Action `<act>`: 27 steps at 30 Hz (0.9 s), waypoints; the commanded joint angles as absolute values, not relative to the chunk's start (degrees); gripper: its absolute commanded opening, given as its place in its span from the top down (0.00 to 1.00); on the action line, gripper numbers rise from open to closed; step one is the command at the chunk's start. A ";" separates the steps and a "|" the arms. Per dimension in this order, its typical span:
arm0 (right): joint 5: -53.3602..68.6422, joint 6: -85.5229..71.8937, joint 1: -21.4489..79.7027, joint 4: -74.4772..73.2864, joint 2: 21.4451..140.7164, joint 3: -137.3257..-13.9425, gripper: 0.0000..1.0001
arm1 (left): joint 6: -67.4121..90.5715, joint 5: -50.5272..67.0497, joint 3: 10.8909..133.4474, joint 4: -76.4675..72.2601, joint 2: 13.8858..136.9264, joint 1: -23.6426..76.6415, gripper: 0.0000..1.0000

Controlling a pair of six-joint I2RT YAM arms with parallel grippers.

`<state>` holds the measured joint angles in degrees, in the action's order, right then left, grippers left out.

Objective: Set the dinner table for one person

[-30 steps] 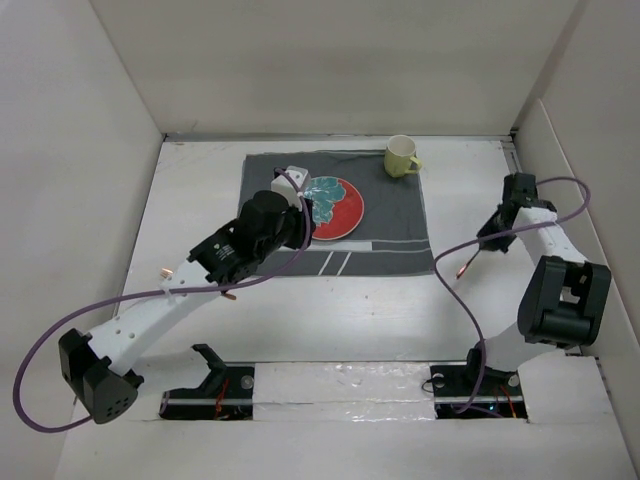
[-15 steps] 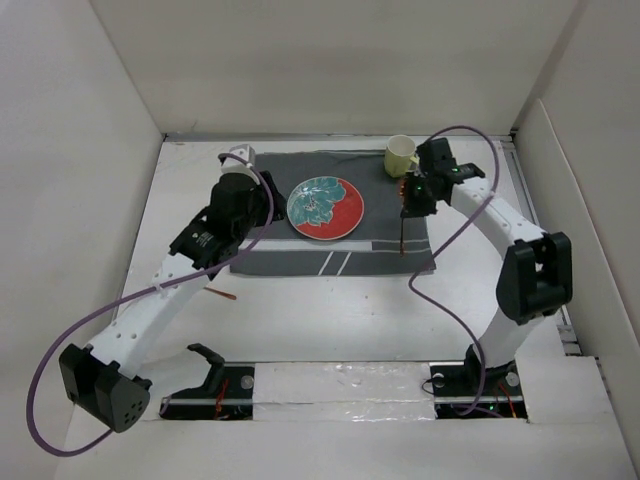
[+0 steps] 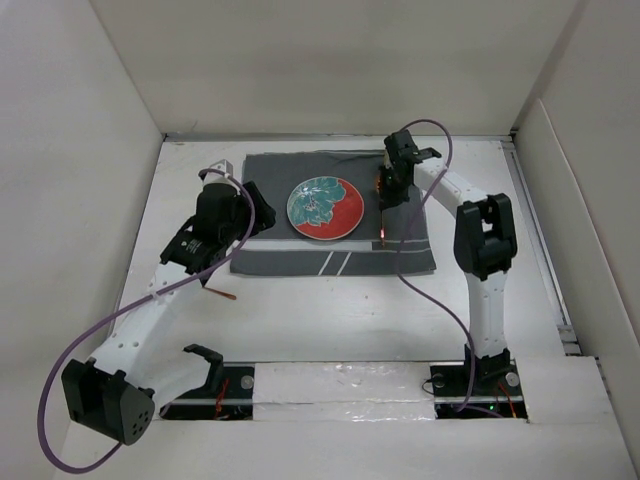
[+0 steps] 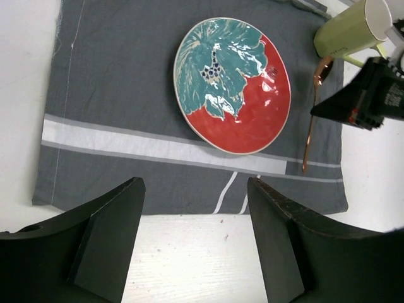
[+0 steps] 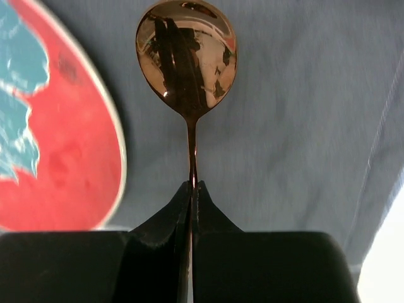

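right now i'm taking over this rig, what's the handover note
Left jaws: open, empty, at the cloth's left side.
Right jaws: shut on the spoon, held over the cloth just right of the plate.
Done: plate sits mid-cloth on the table; mug at the cloth's far right corner.
Left: set the spoon down, let go; a thin copper piece on the table by the left arm looks like cutlery to place.
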<state>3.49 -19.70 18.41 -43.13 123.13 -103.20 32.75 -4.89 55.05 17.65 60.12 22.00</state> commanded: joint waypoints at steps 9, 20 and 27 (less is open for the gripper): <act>-1.93 -21.88 18.98 -43.42 128.14 -109.33 0.93 | 33.05 -5.36 53.97 18.46 56.95 21.80 0.33; -0.53 -21.62 21.09 -42.01 117.70 -106.18 0.49 | 36.82 -11.95 53.53 23.55 55.90 21.80 0.51; 2.28 -23.82 25.57 -33.59 97.49 -87.48 1.00 | 42.71 -6.69 47.82 26.63 53.62 8.66 1.00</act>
<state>0.16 -23.07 23.55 -39.05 104.42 -92.44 39.53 -8.43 50.39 24.16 56.12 15.57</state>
